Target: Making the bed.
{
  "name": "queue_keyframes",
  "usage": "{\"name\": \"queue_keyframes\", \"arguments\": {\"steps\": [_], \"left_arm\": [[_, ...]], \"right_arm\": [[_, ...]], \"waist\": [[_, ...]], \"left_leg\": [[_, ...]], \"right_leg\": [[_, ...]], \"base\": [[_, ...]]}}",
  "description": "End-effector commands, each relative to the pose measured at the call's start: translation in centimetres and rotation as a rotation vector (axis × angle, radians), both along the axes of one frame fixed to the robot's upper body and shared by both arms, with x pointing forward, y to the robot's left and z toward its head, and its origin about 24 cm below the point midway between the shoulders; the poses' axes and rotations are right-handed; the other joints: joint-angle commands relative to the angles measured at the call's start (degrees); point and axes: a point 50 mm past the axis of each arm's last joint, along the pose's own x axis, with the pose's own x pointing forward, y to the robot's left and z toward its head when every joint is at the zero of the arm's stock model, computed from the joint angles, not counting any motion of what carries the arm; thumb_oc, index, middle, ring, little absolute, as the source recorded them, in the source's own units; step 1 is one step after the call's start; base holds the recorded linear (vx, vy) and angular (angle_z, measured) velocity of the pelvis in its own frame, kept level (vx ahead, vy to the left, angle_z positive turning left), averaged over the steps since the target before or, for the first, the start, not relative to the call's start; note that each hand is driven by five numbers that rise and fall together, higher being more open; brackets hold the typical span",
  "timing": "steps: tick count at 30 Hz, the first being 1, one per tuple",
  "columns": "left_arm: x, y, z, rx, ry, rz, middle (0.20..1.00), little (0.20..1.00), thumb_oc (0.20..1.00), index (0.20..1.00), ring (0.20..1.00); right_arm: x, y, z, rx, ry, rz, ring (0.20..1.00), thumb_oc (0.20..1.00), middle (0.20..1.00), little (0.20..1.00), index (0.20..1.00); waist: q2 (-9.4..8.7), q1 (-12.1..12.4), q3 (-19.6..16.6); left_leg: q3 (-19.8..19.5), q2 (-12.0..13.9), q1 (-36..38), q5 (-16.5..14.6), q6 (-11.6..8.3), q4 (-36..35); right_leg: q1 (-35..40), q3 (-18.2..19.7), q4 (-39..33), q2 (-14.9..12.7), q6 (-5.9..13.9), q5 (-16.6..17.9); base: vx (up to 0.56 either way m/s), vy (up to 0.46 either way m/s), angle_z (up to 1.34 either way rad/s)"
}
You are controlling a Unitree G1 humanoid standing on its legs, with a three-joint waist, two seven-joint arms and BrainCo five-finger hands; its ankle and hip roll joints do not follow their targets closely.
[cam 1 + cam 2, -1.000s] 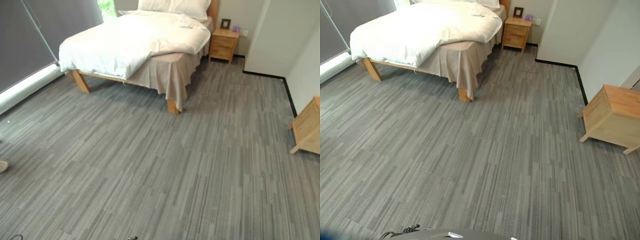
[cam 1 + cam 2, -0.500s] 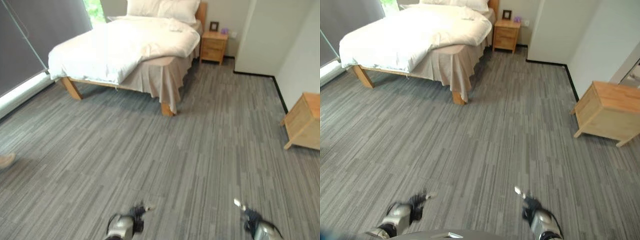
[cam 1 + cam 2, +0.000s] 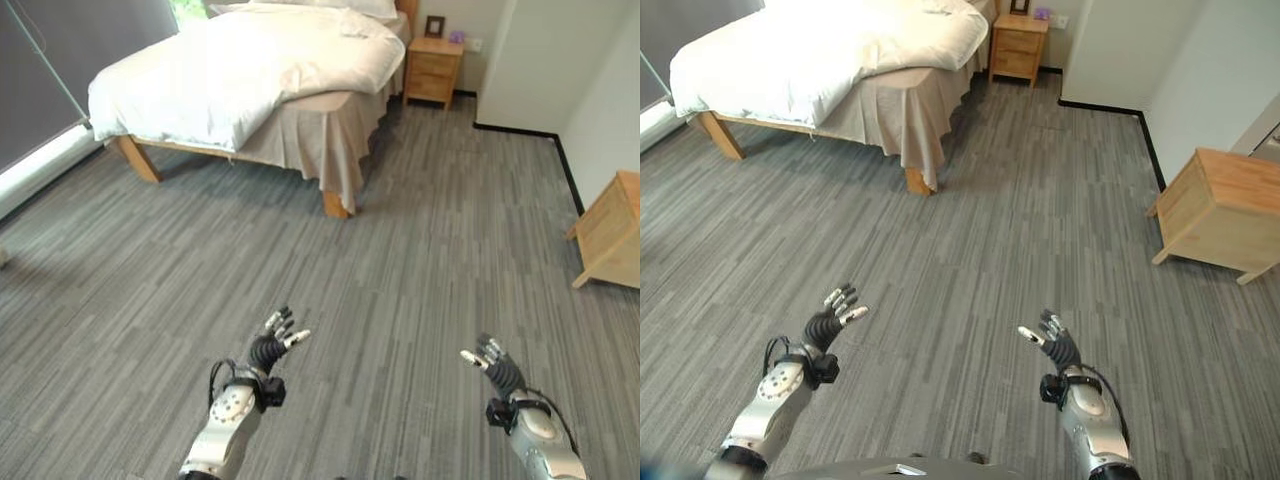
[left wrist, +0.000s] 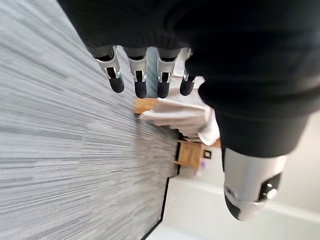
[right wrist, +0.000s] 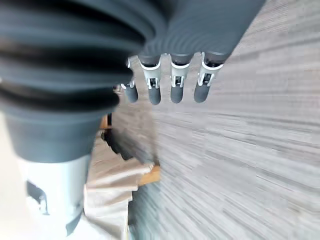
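Grey striped carpet [image 3: 400, 270] stretches toward the bed [image 3: 250, 80] with its rumpled white duvet [image 3: 230, 65], well apart from the left hand [image 3: 268, 346] and right hand [image 3: 497, 366], both held out with fingers spread, empty.

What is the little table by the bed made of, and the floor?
The small bedside table looks like light wood with a matt finish: honey colour, drawer lines. The grey floor looks like carpet tiles or streaked vinyl; its dull striped surface leaves that open.
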Motion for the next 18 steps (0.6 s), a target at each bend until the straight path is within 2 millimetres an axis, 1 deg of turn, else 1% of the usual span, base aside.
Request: {"name": "queue_keyframes", "arguments": {"steps": [1,4,6,7,8,9,10,11,12,13,14,15,16,17,18], "left_arm": [[2.4,1.3,2.0,0.049,-0.110,0.046,1.000,1.000,1.000,1.000,1.000],[2.5,1.5,2.4,0.048,-0.129,0.053,1.000,1.000,1.000,1.000,1.000],[2.8,1.9,3.0,0.070,-0.153,0.068,1.000,1.000,1.000,1.000,1.000],[3.0,2.1,3.4,0.071,-0.173,0.085,1.000,1.000,1.000,1.000,1.000],[3.1,2.1,3.4,0.071,-0.174,0.086,1.000,1.000,1.000,1.000,1.000],[3.3,2.1,3.9,0.074,-0.189,0.086,1.000,1.000,1.000,1.000,1.000],[3.6,2.3,4.4,0.085,-0.207,0.085,1.000,1.000,1.000,1.000,1.000],[3.7,2.4,4.4,0.091,-0.208,0.088,1.000,1.000,1.000,1.000,1.000],[3.7,2.4,4.4,0.091,-0.208,0.088,1.000,1.000,1.000,1.000,1.000],[3.8,2.5,4.5,0.092,-0.213,0.092,1.000,1.000,1.000,1.000,1.000],[4.0,2.6,5.1,0.091,-0.237,0.092,1.000,1.000,1.000,1.000,1.000],[3.9,2.6,5.2,0.087,-0.240,0.092,1.000,1.000,1.000,1.000,1.000],[4.2,2.6,5.4,0.082,-0.248,0.094,1.000,1.000,1.000,1.000,1.000],[4.6,2.6,5.6,0.093,-0.253,0.086,1.000,1.000,1.000,1.000,1.000],[5.4,2.4,6.4,0.121,-0.284,0.068,1.000,1.000,1.000,1.000,1.000]], "right_arm": [[2.8,0.5,3.0,0.004,-0.169,0.022,1.000,1.000,1.000,1.000,1.000],[3.3,0.6,3.7,0.002,-0.200,0.031,1.000,1.000,1.000,1.000,1.000],[4.0,0.8,4.5,-0.014,-0.238,0.048,1.000,1.000,1.000,1.000,1.000],[4.6,1.2,5.2,-0.008,-0.268,0.061,1.000,1.000,1.000,1.000,1.000],[4.6,1.2,5.2,-0.008,-0.269,0.061,1.000,1.000,1.000,1.000,1.000],[4.9,1.5,5.8,-0.008,-0.296,0.076,1.000,1.000,1.000,1.000,1.000],[5.3,2.0,6.2,0.000,-0.315,0.093,1.000,1.000,1.000,1.000,1.000],[5.4,2.2,6.3,0.005,-0.320,0.094,1.000,1.000,1.000,1.000,1.000],[5.5,2.2,6.3,0.005,-0.320,0.094,1.000,1.000,1.000,1.000,1.000],[5.5,2.2,6.3,0.009,-0.321,0.090,1.000,1.000,1.000,1.000,1.000],[5.6,2.1,6.8,0.022,-0.342,0.080,1.000,1.000,1.000,1.000,1.000],[5.5,2.0,6.9,0.025,-0.344,0.077,1.000,1.000,1.000,1.000,1.000],[5.6,1.8,6.9,0.023,-0.345,0.068,1.000,1.000,1.000,1.000,1.000],[5.7,1.7,7.1,0.006,-0.351,0.072,1.000,1.000,1.000,1.000,1.000],[6.0,1.6,7.2,-0.009,-0.351,0.079,1.000,1.000,1.000,1.000,1.000]], "waist": [[-2.39,0.23,-1.10],[-2.27,0.23,-0.77],[-1.98,0.27,0.26],[-1.43,0.26,1.54],[-1.43,0.33,1.46],[-1.07,0.70,2.17],[-0.46,0.62,3.72],[-0.53,0.16,4.26],[-0.57,0.20,4.22],[-0.34,0.41,4.40],[0.18,0.30,4.91],[0.29,0.29,5.03],[0.07,0.33,5.52],[-0.29,0.14,5.59],[-0.97,-0.07,5.28]], "left_leg": [[-1.15,-2.99,-0.56,-2.99,0.17,0.25],[-1.14,-3.09,-0.73,-3.09,0.31,0.25],[-1.10,-3.14,-1.10,-3.39,0.87,0.25],[-0.60,-2.80,-1.63,-3.48,1.41,0.25],[-0.51,-2.81,-1.77,-3.46,1.44,0.25],[0.04,-2.65,-2.29,-3.72,1.94,0.25],[0.49,-2.77,-2.20,-4.00,2.95,0.25],[0.44,-2.91,-2.20,-3.96,2.93,0.25],[0.48,-2.96,-2.28,-3.95,2.95,0.25],[0.83,-2.54,-2.17,-3.94,2.58,0.25],[1.38,-1.68,-2.08,-4.05,1.61,0.25],[1.37,-1.39,-1.86,-4.13,1.30,0.25],[1.72,-0.96,-1.53,-4.19,0.68,0.25],[2.09,-0.63,-1.22,-4.18,0.12,0.25],[2.75,0.65,0.68,-4.67,-0.95,0.25]], "right_leg": [[-0.29,-1.74,0.99,-1.59,4.25,-2.02],[-0.36,-1.61,0.99,-1.68,4.29,-1.94],[-0.98,-1.56,1.77,-1.92,4.34,-1.46],[-3.71,-2.01,5.95,-2.37,4.62,-2.08],[-4.16,-1.91,6.56,-2.44,4.64,-2.37],[-6.82,-2.07,11.48,-2.97,5.32,-3.58],[-13.60,-2.37,25.04,-5.16,7.60,-1.61],[-15.98,-1.08,27.41,-5.27,8.31,-0.51],[-16.17,-1.00,27.60,-5.33,8.34,-0.57],[-16.46,-1.19,24.22,-5.15,8.01,-0.61],[-16.40,-1.15,17.55,-4.93,7.39,-0.70],[-15.39,-1.02,15.05,-5.03,7.12,0.02],[-15.30,-0.47,8.47,-4.98,7.05,2.04],[-16.22,1.08,3.65,-4.55,7.26,3.86],[-18.15,3.10,0.99,-3.88,8.03,4.94]], "base": [[0.05,0.042,-0.01],[0.06,0.041,-0.03],[0.07,0.084,-0.03],[-0.02,0.065,-0.01],[-0.03,0.076,-0.11],[0.04,0.102,-0.28],[0.08,0.094,-0.53],[0.08,0.063,-0.64],[0.10,-0.029,-0.47],[0.17,-0.068,-0.07],[0.25,-0.103,0.12],[0.27,-0.146,-0.07],[0.30,-0.185,-0.27],[0.50,-0.353,-0.33],[0.41,-0.288,-0.17]]}}
